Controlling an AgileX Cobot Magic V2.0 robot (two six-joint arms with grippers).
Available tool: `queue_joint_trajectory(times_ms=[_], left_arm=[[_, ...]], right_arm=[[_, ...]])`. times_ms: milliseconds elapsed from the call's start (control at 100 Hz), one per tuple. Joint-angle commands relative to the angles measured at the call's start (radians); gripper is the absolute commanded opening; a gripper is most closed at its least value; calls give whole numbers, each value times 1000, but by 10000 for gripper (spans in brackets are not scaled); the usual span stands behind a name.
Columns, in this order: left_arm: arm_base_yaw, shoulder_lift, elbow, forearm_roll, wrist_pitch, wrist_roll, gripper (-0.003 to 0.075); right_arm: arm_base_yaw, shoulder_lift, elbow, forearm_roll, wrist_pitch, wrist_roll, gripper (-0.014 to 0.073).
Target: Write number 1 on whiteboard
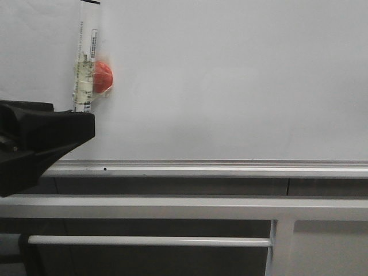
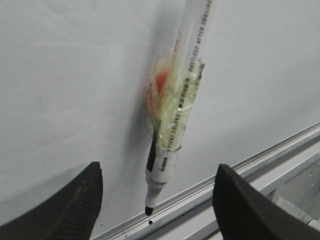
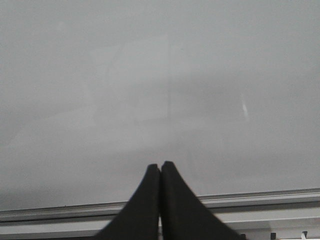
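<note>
Nearest in the front view is the left gripper (image 1: 34, 138), a dark bulk at the lower left, just before the rail (image 1: 230, 168) that runs along the board's lower edge. From its own wrist camera the left gripper (image 2: 155, 200) stands wide, both black fingers (image 2: 75, 205) well apart and holding nothing — the pen (image 2: 175, 110) shows in the gap between them but beyond it, touched by neither. The right gripper (image 3: 160, 172) is closed, its two fingers pressed tip to tip with nothing between, pointed at bare board just above the rail (image 3: 260, 198). Farther back is the whiteboard (image 1: 241, 80), glossy and plain. The pen (image 1: 85, 63) hangs on it near the upper left corner, upright with a slight lean, its black tip (image 2: 148, 210) downward just above the rail (image 2: 270, 155). Yellowish tape (image 2: 177, 100) is wrapped round its middle, with a red lump (image 1: 103, 77) beside it against the board. A stroke for the number 1 cannot be made out on the whiteboard in any view.
</note>
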Motion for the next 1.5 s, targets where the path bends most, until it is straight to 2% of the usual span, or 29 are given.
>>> queue_joint_trajectory(times_ms=[0, 380, 460, 530, 620, 870, 1170, 1490], left_arm=[[-9, -3, -33, 2, -234, 8, 442], [-9, 19, -75, -4, -236, 8, 441], [-9, 19, -75, -21, -232, 8, 421], [-9, 19, -75, -38, -230, 8, 300], [-9, 19, -73, -42, -230, 8, -25], [-9, 19, -67, -40, -245, 10, -20], [-9, 17, 21, -2, -245, 10, -20], [-9, 17, 64, 242, -245, 36, -20]], right_arm=[[-1, 26, -36, 13, -70, -10, -63], [-1, 26, -36, 13, -70, -10, -64], [-1, 26, -36, 13, -70, -10, -64], [-1, 26, -36, 13, -70, -10, -64], [-1, 26, -36, 13, -70, -10, -63], [-1, 26, -36, 13, -70, -10, -64], [-1, 26, -36, 13, -70, -10, -63], [-1, 26, -36, 16, -84, -10, -64]])
